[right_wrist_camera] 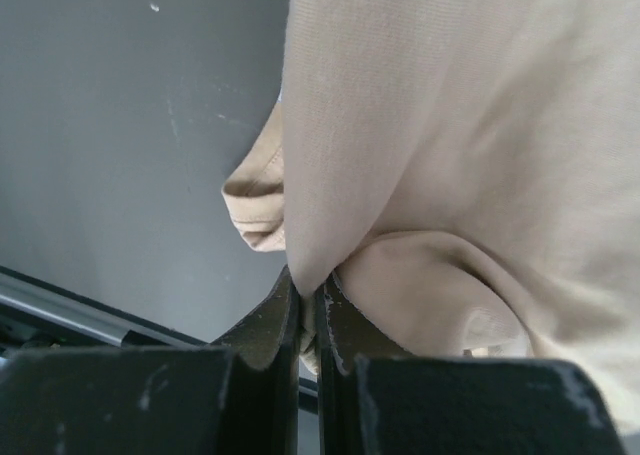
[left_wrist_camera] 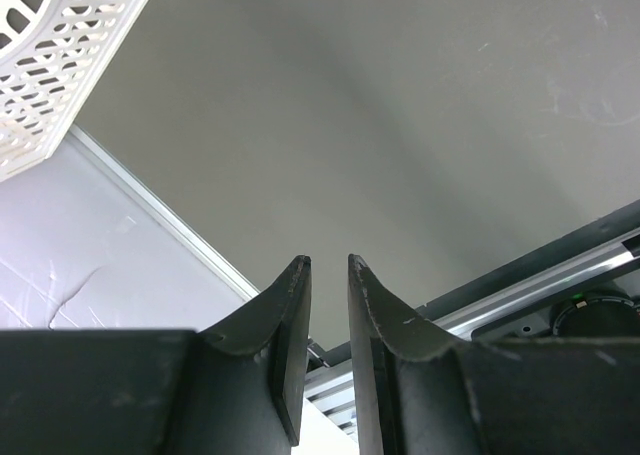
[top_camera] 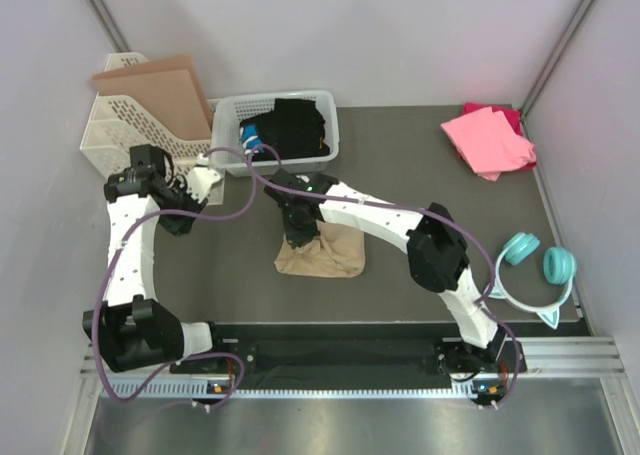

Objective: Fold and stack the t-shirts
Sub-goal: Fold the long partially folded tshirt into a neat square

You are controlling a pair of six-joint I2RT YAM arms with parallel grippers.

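The tan t-shirt lies bunched at the middle of the dark table. My right gripper is shut on a fold of its cloth at its left end; in the right wrist view the tan t-shirt hangs over the gripper, pinched between the fingers. The bright pink t-shirt lies folded at the back right on a darker magenta one. My left gripper hovers at the left, empty, its jaws a narrow gap apart.
A white basket holding black cloth stands at the back centre. A white file rack with a brown cardboard sheet stands at the back left. Teal headphones lie at the right front.
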